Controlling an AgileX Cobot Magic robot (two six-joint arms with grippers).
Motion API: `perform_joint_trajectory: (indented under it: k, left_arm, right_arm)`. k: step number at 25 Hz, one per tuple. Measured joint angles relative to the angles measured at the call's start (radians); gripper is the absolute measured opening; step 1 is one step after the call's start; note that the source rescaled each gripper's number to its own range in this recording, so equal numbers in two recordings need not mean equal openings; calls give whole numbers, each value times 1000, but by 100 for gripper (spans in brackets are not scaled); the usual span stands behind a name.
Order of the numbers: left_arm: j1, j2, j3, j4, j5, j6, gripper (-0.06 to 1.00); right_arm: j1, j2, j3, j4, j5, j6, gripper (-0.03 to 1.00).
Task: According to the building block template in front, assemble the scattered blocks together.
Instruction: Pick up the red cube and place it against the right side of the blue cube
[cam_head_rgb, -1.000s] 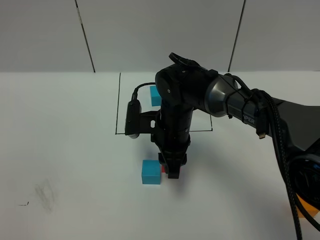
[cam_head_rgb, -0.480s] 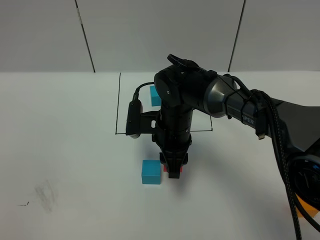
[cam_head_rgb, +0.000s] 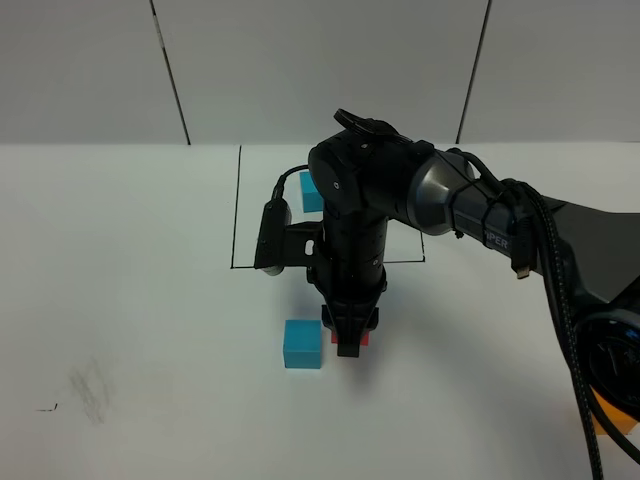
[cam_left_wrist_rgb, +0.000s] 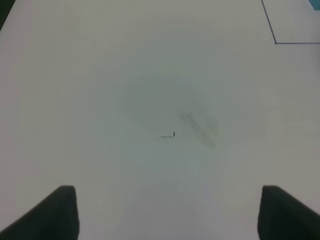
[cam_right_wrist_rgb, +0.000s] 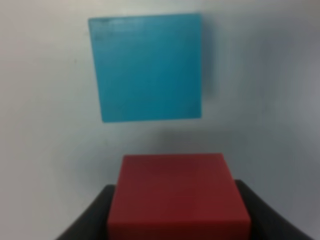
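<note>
My right gripper (cam_head_rgb: 349, 343) reaches down over the middle of the table and is shut on the red block (cam_right_wrist_rgb: 179, 192), with dark fingers on both of its sides. The blue block (cam_head_rgb: 302, 343) lies on the table just left of it, a small gap apart (cam_right_wrist_rgb: 146, 67). Behind, the template's blue cube (cam_head_rgb: 310, 191) shows inside the black frame (cam_head_rgb: 236, 215); the arm hides the rest of the template. An orange patch (cam_head_rgb: 612, 412) peeks out behind cables at the lower right; I cannot tell if it is the orange block. My left gripper (cam_left_wrist_rgb: 167, 215) is open over bare table.
The right arm's black body (cam_head_rgb: 400, 195) and its cables (cam_head_rgb: 560, 300) fill the middle and right of the scene. A grey smudge (cam_head_rgb: 90, 388) and a tiny black mark (cam_left_wrist_rgb: 170, 135) sit on the white table at the front left.
My right gripper has shifted slightly to the right with the red block, opening a small gap from the blue block. The left gripper has not moved.
</note>
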Motion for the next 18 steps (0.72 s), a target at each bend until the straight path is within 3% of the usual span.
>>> perform_joint_trajectory:
  k: [4, 11, 18]
  left_arm:
    - [0, 0, 0, 0, 0, 0, 84]
    - [0, 0, 0, 0, 0, 0, 84]
    - [0, 0, 0, 0, 0, 0, 84]
  right_arm:
    - [2, -15, 21, -28, -12, 18, 0]
    - [10, -156, 234, -25, -144, 20, 0]
    - [10, -165, 252, -28, -200, 20, 0]
